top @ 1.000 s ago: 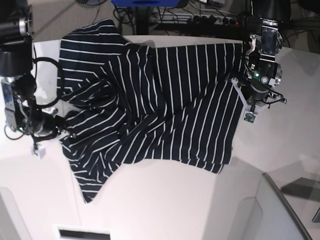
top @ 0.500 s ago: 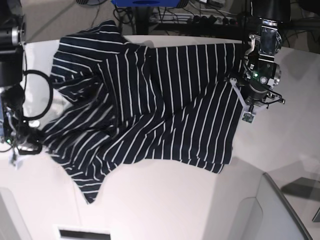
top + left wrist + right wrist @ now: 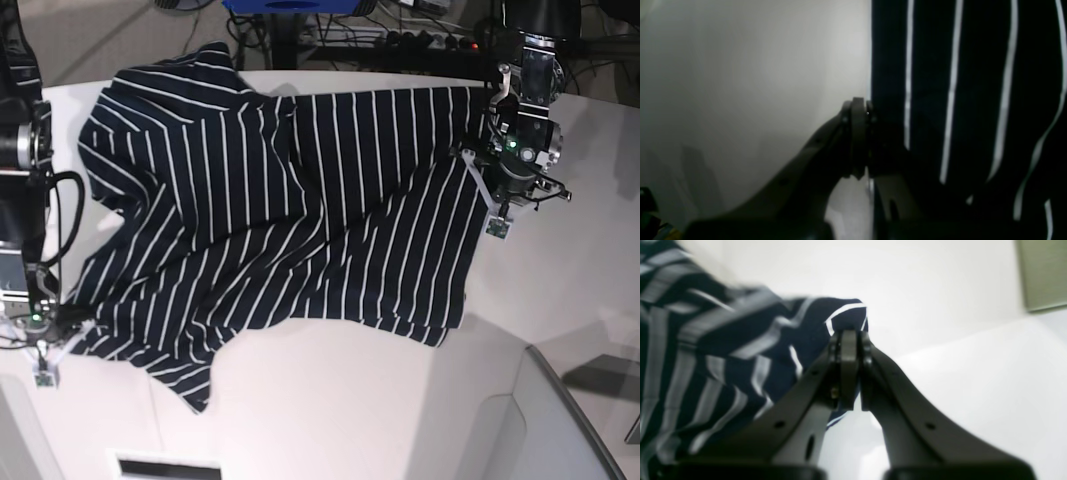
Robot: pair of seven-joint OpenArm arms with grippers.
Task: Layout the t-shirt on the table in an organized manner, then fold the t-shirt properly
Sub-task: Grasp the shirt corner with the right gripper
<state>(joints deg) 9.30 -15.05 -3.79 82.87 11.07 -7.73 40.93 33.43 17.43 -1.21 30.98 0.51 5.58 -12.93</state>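
Soft, limp t-shirt (image 3: 290, 210) — best pinched at hems; left gripper (image 3: 858, 110) and right gripper (image 3: 848, 336) each clamp its edge near opposite edges of the table (image 3: 330, 400).

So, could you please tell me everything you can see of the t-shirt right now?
The t-shirt is dark navy soft cloth with thin white stripes. It lies spread across the white table, mostly flat, with diagonal wrinkles through the middle and one part hanging past the far edge. The left end effector is shut on one straight edge; the right end effector pinches a corner at the opposite side.
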